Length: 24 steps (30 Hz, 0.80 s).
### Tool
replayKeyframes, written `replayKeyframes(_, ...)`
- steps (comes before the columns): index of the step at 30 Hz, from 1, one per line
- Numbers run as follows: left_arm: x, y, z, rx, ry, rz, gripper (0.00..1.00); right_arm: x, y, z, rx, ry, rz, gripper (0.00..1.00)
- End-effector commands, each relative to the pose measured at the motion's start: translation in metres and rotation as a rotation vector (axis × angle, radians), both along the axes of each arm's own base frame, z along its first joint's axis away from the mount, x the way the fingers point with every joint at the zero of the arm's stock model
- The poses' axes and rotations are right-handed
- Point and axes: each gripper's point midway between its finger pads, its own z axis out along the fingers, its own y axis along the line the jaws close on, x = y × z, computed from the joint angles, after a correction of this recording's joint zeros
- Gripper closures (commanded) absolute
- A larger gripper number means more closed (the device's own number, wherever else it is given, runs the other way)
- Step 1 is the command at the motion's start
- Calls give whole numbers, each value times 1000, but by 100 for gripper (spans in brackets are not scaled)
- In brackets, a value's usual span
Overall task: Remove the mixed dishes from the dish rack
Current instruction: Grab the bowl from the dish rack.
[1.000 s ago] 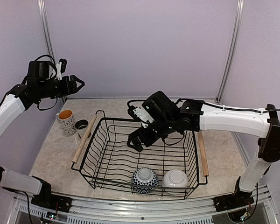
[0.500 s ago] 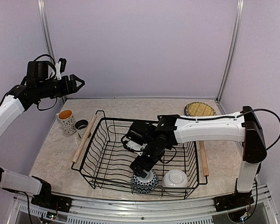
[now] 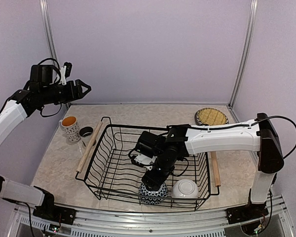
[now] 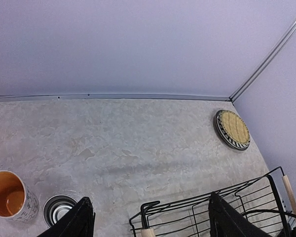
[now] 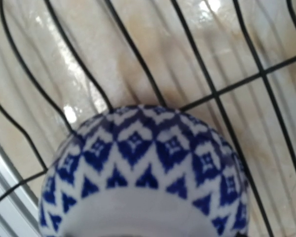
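Step in hand: bowl pickup. The right gripper (image 3: 154, 181) sits low over the upturned blue bowl (image 3: 153, 194) at the near edge of the rack (image 3: 95, 154), beside the white bowl (image 3: 184, 188). I cannot tell its jaw state (fingers outside wrist view). Advice: straddle the base, clamp firmly, lift straight up. The left gripper (image 3: 85, 89) is spread, empty, aloft.

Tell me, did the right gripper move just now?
Yes. The right gripper dropped from the middle of the dish rack toward its near rim, over the blue-patterned bowl.
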Motion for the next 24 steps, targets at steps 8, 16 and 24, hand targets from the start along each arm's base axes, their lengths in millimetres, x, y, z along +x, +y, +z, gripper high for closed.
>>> replayKeyframes(8, 3, -6, -5, 12, 4, -21, 24, -13, -14, 8, -44, -3, 13, 26)
replayKeyframes(16, 3, -8, -7, 14, 8, -25, 24, -8, -5, 13, -28, -37, 15, 36)
replayKeyframes(24, 3, -9, -8, 25, 9, -27, 24, -10, -10, 8, -64, -40, 21, 55)
